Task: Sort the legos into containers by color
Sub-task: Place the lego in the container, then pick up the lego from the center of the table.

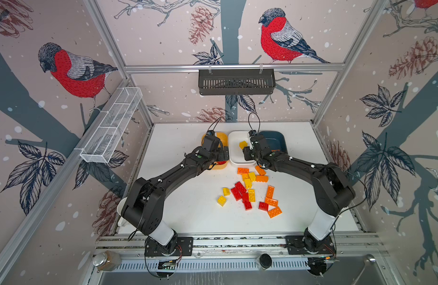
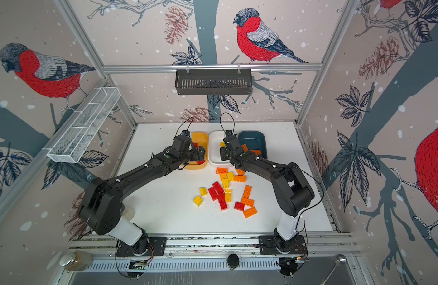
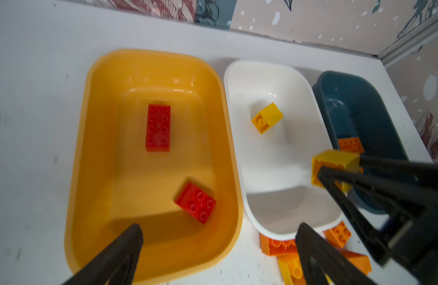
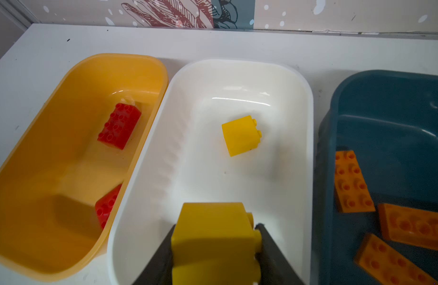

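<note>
Clamped in the right pincer [image 4: 216, 227], the brick [image 4: 213, 244] should be released low over the white tray [image 4: 237, 74]. The left pincer [image 3: 219, 228] is held apart.

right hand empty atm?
No, in the right wrist view the right hand is clamped on a yellow brick, held over the near end of the white tray.

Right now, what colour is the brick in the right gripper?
Yellow. The brick held by the right gripper shows best in the right wrist view.
</note>
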Tool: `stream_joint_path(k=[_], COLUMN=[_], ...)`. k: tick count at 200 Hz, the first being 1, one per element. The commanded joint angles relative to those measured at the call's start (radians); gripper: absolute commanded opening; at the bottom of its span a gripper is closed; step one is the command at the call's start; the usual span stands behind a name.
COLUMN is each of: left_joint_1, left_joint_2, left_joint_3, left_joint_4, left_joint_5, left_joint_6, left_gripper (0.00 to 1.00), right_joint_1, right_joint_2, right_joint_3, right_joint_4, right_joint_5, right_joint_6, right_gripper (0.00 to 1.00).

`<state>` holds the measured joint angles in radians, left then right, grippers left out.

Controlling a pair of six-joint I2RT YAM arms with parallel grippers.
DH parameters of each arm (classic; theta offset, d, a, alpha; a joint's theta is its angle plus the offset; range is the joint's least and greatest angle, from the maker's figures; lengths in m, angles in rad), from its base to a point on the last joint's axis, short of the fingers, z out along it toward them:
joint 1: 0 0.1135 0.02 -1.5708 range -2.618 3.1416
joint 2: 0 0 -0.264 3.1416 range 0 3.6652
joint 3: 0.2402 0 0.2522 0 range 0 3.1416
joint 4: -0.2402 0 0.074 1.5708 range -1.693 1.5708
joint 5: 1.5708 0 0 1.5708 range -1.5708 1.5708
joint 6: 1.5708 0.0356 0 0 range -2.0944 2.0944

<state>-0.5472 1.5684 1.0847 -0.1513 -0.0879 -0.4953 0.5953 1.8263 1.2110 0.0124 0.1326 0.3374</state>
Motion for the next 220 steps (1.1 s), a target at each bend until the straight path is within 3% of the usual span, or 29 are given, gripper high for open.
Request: stream_joint_path(k=[1,21,65,124,131,139,171,220], left_joint_1=[-0.002,-0.009,-0.064,-0.161,-0.166,-0.169,-0.197,-0.22], left_joint_2=[-0.029,-0.051,-0.071,-0.013,-0.006,0.001,0.02,0.046], left_joint_3=[-0.042,-0.081,-0.175,-0.209,-0.216,-0.219,-0.225,-0.258], left_joint_4=[-0.042,-0.062,-0.101,-0.074,-0.06,-0.052,-0.11,-0.128], left_joint_5=[0.056,0.088,0.097,0.132,0.146,0.162,0.126,0.16], left_joint_6=[-0.056,-0.091,-0.159,-0.237,-0.242,-0.247,-0.255,-0.262], left_gripper=[0.97,0.97,0.95,0.86,0.84,0.82,0.74,0.62], right_joint_1=[0.0,0.006,0.038,0.051,0.051,0.049,0.025,-0.019], right_joint_2=[0.081,0.154,0.173,0.033,0.01,-0.021,-0.135,-0.232], right_joint_3=[0.09,0.179,0.236,0.113,0.086,0.053,-0.094,-0.183], right_joint_4=[-0.038,-0.084,-0.099,-0.019,0.0,0.027,0.15,0.143], right_joint_5=[0.035,0.041,0.071,0.038,0.039,0.05,0.106,0.137], right_joint_6=[-0.014,-0.016,-0.034,0.003,0.008,0.02,0.074,0.131], right_gripper=[0.46,0.49,0.67,0.8,0.85,1.0,0.99,0.99])
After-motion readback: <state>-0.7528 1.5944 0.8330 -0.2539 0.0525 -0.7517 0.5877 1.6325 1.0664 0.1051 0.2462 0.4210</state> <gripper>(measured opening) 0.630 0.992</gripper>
